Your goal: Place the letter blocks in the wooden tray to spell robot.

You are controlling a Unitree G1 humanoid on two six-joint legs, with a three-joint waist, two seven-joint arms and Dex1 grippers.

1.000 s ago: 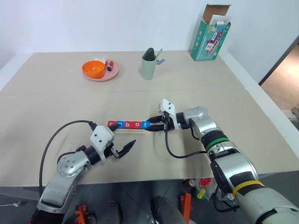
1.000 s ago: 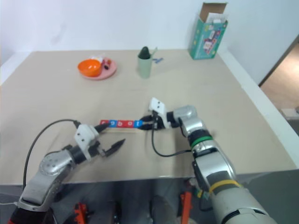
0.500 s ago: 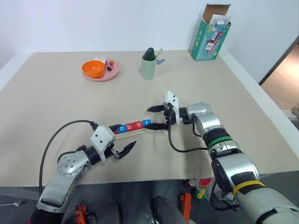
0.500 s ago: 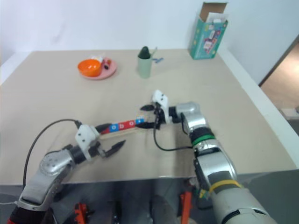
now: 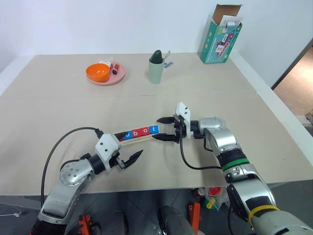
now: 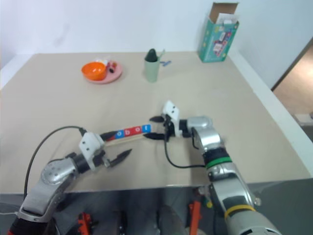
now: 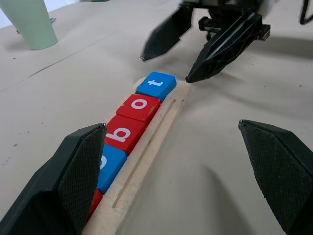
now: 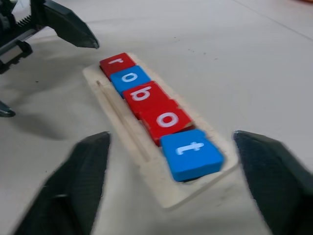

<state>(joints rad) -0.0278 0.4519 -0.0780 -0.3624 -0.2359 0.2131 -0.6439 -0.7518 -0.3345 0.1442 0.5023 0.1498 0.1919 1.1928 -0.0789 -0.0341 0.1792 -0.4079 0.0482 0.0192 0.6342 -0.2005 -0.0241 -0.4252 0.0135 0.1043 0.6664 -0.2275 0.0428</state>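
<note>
— Looking at the long pale wooden tray (image 8: 161, 188) on the beige desk (image 5: 205, 98): where are the red and blue letter blocks (image 8: 156, 115)?

— Lying in it, reading "robot".

— And each hand?

— Right hand (image 5: 165, 129) spread wide just off the tray's "t" end, touching nothing. Left hand (image 5: 128, 159) gapes empty near the "r" end.

Five small square letter blocks (image 8: 159, 112) run red, blue, red, red, blue, each lettered white, on a long pale wooden tray (image 8: 129, 134). The flat worktop (image 5: 73, 107) is plain beige.
</note>
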